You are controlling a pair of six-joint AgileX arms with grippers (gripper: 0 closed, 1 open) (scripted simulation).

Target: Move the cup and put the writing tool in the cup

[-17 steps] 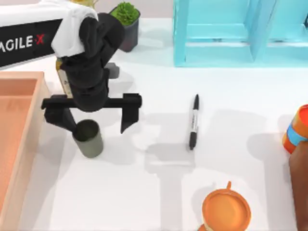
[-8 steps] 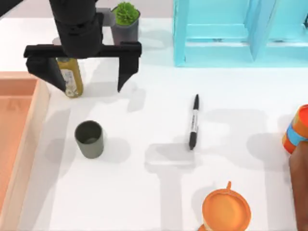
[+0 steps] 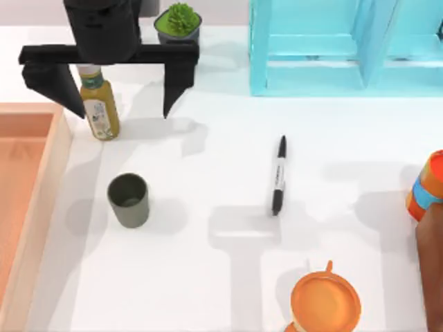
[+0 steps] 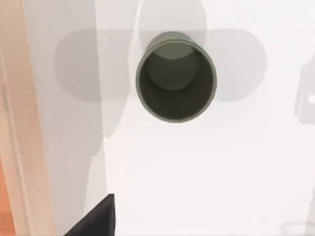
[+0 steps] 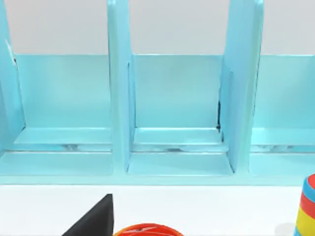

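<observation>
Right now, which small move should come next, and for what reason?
Probably the left arm should move right towards the writing tool. The cup stands upright and free on the table, the left end effector hangs open over it, and the writing tool lies flat mid-table.

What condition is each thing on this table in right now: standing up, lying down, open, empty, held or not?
Small grey-olive cylindrical cup: upright, empty, free.
Slim black marker pen: lying flat, capped, free.
Yellow-green dressing bottle: upright, capped.
Orange round mug: upright.
Green plant in dark square pot: upright.
Turquoise shelf rack: standing, compartments empty.
Left gripper: open wide, holding nothing, over the cup.
</observation>
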